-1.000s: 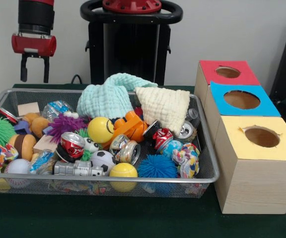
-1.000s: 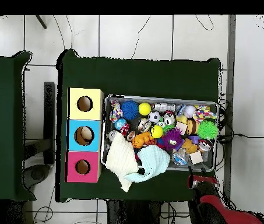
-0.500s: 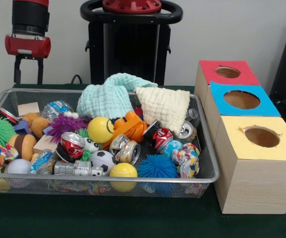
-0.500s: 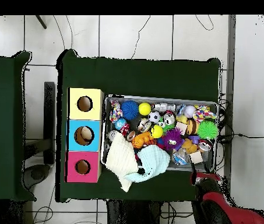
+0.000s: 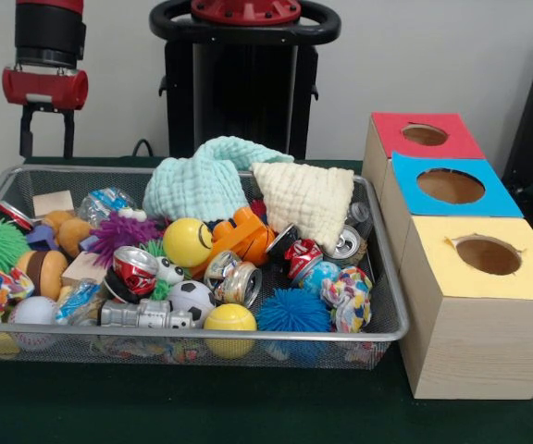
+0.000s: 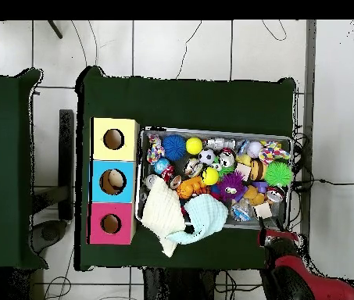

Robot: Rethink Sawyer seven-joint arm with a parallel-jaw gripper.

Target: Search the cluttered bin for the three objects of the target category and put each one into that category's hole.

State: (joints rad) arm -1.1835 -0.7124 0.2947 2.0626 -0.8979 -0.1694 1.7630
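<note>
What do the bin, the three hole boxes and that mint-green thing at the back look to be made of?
Bin: fine metal wire mesh; see-through walls, shiny rim. Boxes: pale wood by the grain on the sides, tops likely coloured paper or card; the yellow hole's edge looks torn. Mint-green cloth: soft crinkled fabric, draping in folds.

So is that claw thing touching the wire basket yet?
Apart. In the front view the gripper hangs above the basket's far corner, with dark green table showing between the tips of its jaws and the rim.
</note>
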